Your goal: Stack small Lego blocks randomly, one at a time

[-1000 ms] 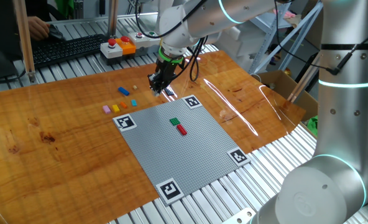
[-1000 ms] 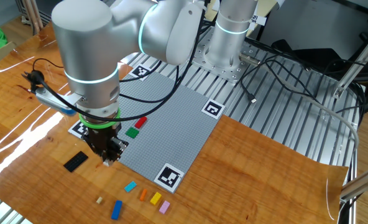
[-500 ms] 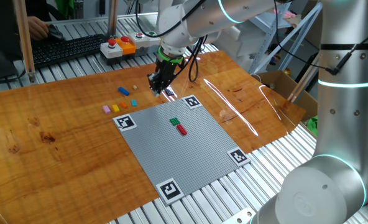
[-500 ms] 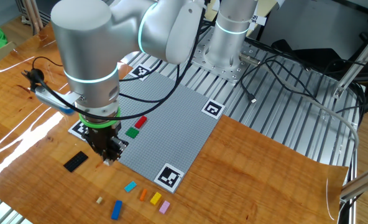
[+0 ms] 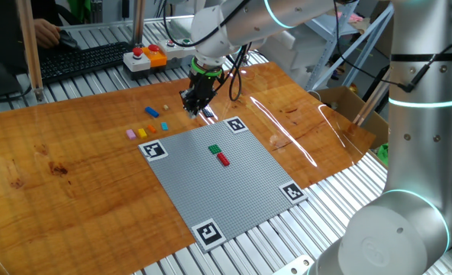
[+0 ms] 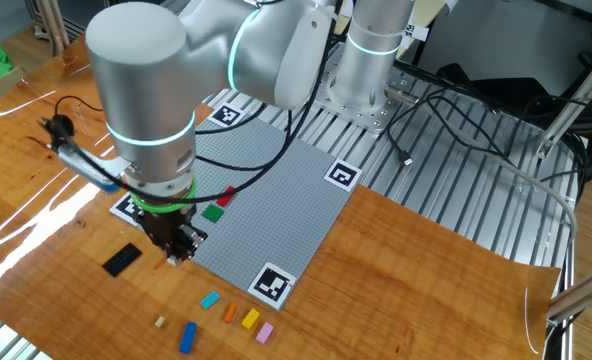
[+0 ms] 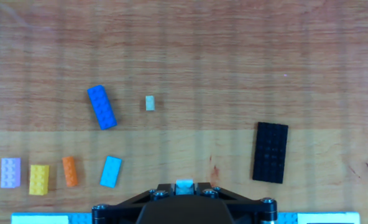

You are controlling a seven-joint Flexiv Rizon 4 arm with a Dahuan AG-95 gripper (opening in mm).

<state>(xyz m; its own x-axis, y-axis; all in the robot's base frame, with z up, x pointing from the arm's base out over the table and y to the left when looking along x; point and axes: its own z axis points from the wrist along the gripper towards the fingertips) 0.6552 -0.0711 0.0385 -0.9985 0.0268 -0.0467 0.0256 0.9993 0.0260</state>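
My gripper hovers above the wooden table just beyond the grey baseplate's far edge. In the hand view it is shut on a tiny light-blue Lego block. Loose blocks lie on the wood: blue, whitish, cyan, orange, yellow and pink. A green block and a red block sit on the baseplate. In the other fixed view the gripper is beside the loose row, which starts with the cyan block.
A black flat plate lies on the wood right of the gripper, also seen in the other fixed view. Black-and-white markers mark the baseplate corners. A box with red and orange push-buttons and a keyboard stand at the back.
The arm's upper links have shifted slightly. The gripper stays over the same spot and the blocks have not moved.
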